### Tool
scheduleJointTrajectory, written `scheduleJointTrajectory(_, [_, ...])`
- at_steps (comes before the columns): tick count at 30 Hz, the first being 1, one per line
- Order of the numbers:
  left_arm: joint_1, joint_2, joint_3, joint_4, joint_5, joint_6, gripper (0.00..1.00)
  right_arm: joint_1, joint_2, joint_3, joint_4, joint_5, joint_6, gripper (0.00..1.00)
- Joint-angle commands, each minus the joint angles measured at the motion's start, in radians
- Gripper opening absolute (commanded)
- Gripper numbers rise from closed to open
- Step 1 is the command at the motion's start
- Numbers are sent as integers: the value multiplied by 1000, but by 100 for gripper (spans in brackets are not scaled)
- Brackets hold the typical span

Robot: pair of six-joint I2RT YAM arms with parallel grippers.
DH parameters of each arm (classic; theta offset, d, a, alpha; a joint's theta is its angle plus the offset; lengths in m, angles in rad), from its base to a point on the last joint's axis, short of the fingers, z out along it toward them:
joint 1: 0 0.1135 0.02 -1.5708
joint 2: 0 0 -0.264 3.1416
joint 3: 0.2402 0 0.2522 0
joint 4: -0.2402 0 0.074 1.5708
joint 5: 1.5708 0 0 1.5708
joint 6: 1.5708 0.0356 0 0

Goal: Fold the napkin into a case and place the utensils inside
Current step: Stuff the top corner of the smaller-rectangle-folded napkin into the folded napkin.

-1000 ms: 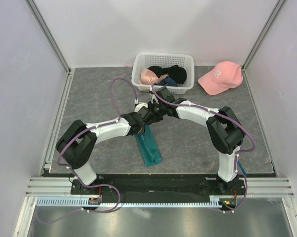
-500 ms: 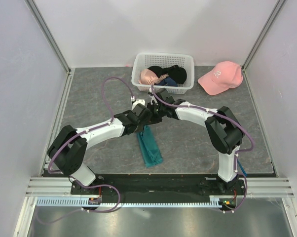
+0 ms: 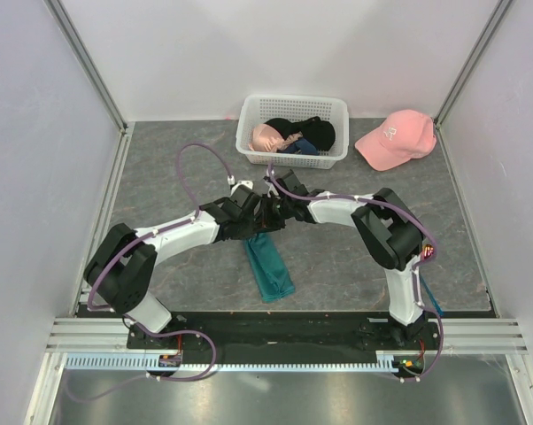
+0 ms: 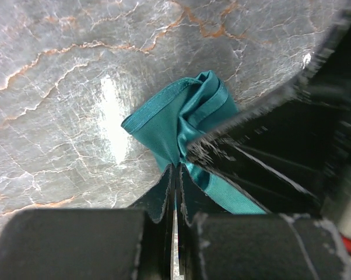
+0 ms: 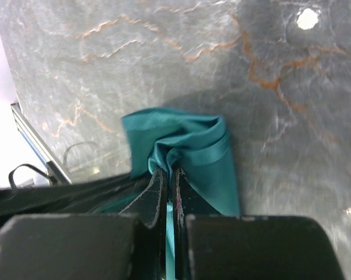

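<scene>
The teal-green napkin point(image 3: 268, 266) lies as a narrow folded strip on the marbled table, running from the two grippers toward the near edge. Its far end is bunched up point(image 4: 187, 108) point(image 5: 181, 140). My left gripper point(image 3: 256, 220) point(image 4: 176, 169) is shut on that bunched end from the left. My right gripper point(image 3: 268, 214) point(image 5: 168, 170) is shut on the same end from the right, with teal cloth showing between its fingers. The two grippers meet tip to tip over the cloth. The utensils are out of view.
A white lattice basket point(image 3: 292, 108) with black and pink garments stands at the back. A pink cap point(image 3: 395, 137) lies to its right. White walls and aluminium rails close in the grey table point(image 3: 169, 168) on three sides.
My left gripper has closed onto the napkin's far end. Both arms have shifted a little to the left, but the strip's far end has hardly moved.
</scene>
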Motion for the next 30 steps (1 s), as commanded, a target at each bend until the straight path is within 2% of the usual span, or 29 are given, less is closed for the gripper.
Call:
scheduleJointTrajectory(1, [8, -19, -16, 56, 41, -48, 2, 5, 46, 13, 101, 1, 10, 0])
scheduleJointTrajectory(3, [13, -22, -23, 55, 43, -51, 2, 6, 46, 16, 101, -22, 6, 2])
scheduleJointTrajectory(8, [34, -39, -40, 56, 43, -44, 2, -5, -11, -28, 82, -39, -14, 23])
scheduleJointTrajectory(11, [43, -42, -43, 56, 50, -41, 2, -9, -49, -48, 63, -51, -28, 32])
scheduleJointTrajectory(17, [49, -45, -45, 53, 49, -36, 6, -14, -74, -59, 55, -62, -56, 36])
scheduleJointTrajectory(24, [49, -34, -8, 24, 17, -18, 26, -20, -75, -50, 20, -53, -63, 36])
scheduleJointTrajectory(30, [49, 5, 29, 10, 0, -9, 26, -21, -59, -25, 7, -50, -69, 36])
